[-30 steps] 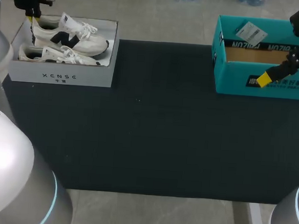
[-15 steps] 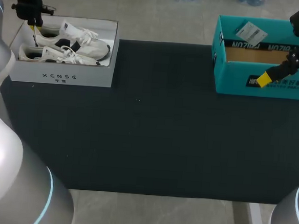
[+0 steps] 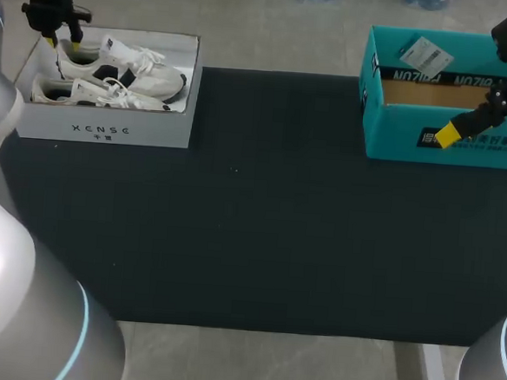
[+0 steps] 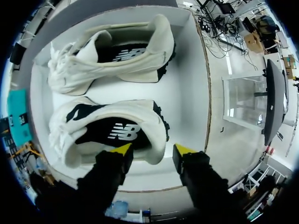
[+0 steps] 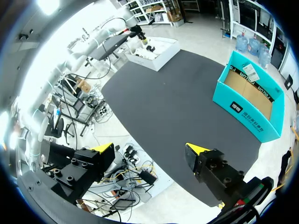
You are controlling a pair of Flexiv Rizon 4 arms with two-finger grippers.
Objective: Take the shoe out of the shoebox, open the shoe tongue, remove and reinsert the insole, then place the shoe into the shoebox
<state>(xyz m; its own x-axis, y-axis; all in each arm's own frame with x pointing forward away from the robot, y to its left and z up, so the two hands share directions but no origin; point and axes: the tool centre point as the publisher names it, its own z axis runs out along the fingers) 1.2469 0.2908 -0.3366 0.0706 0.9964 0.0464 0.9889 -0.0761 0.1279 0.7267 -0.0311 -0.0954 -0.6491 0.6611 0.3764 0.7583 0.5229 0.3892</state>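
**Left gripper** (image 4: 153, 150): my fingers are spread and poised over the heel end of the white shoebox (image 4: 189, 93). One yellow tip sits over the collar opening of the near shoe (image 4: 112, 128), and the other is just outside its heel. The back of the heel lies between the two. I cannot tell whether either tip touches it.

**Near shoe:** a white sneaker with black parts. It lies crosswise just ahead of my left fingers, inside the box. Its toe points out past the finger that is over the collar.

**Far shoe** (image 4: 112, 58): the matching sneaker, lying beyond the near one and turned the same way. A strip of white box floor shows between the two shoes. It is clear of both left fingers.

**White shoebox:** open-topped and directly under my left fingers, with both shoes inside it.

**Right gripper** (image 5: 149, 149): my fingers are wide apart and there is nothing between them. From the head view only one yellow tip shows, over the front wall of the teal box (image 3: 396, 139).

**Teal box:** open-topped, with a brown floor. A paper tag (image 3: 427, 54) lies at the rim farthest from my right fingers.

**Black mat** (image 5: 187, 102): spreads out ahead of my right fingers. The white shoebox and my left gripper are at its far end, well apart from my right fingers.
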